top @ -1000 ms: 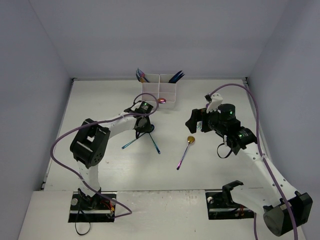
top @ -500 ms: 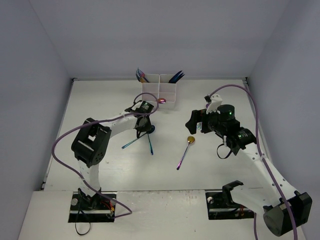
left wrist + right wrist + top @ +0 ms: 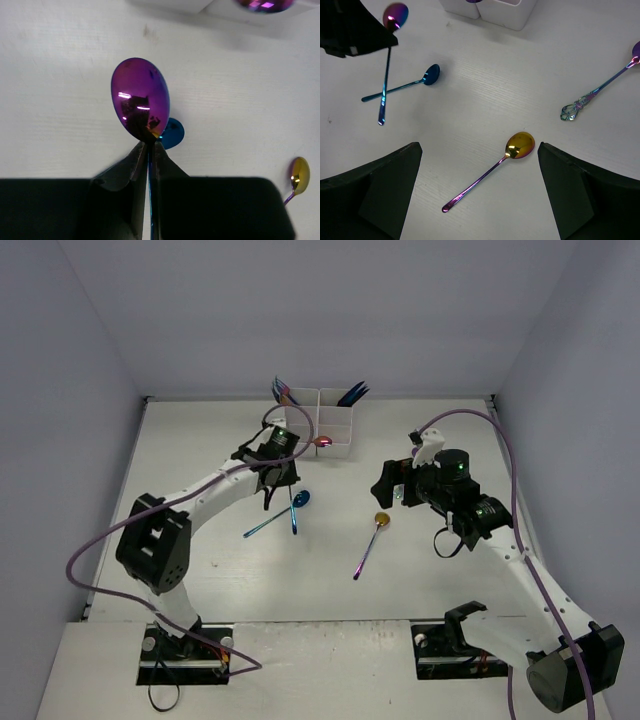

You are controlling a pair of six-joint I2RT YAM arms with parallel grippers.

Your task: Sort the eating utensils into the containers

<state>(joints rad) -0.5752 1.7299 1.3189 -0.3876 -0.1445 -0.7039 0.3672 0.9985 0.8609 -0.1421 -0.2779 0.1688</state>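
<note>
1. Eating utensils were partly sorted: several handles stood in the two back compartments of the white compartment block (image 3: 320,425), at the far middle of the surface (image 3: 200,440).
2. Left tool (image 3: 149,150) was clamped tight on the neck of a purple-bowled spoon (image 3: 140,104), near the block's front-left.
3. Left to do, by my reading: that spoon, a blue spoon (image 3: 431,75), a gold-bowled spoon (image 3: 520,144) and an ornate-handled spoon (image 3: 592,95).
4. Right tool (image 3: 392,485) hung wide open and empty above the gold-bowled spoon.
5. From above, the ornate-handled spoon showed only in part. Whether a purple bowl (image 3: 323,441) at the block's front sat inside a compartment or outside it could not be told.
</note>
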